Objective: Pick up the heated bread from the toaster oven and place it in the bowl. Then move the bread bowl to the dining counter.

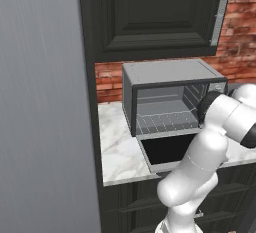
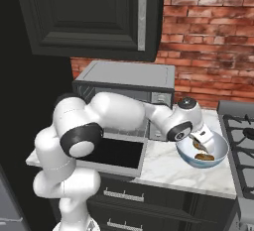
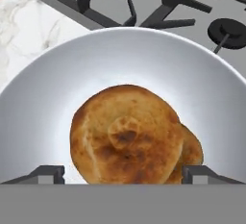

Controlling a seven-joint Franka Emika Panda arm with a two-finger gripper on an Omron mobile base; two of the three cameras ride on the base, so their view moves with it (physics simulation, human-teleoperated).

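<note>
Gripper (image 2: 202, 145) hovering wide open over bowl (image 2: 184, 154), bread (image 3: 127, 134) sitting inside, nothing gripped; bowl grab probably next.

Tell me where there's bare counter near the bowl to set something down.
Bare marble lies between the toaster oven's dropped door and the bowl, out to the front edge. Left of the toaster oven, marble runs to the tall grey panel. It is crowded at the bowl: gripper above the bread, stove close beside.
</note>
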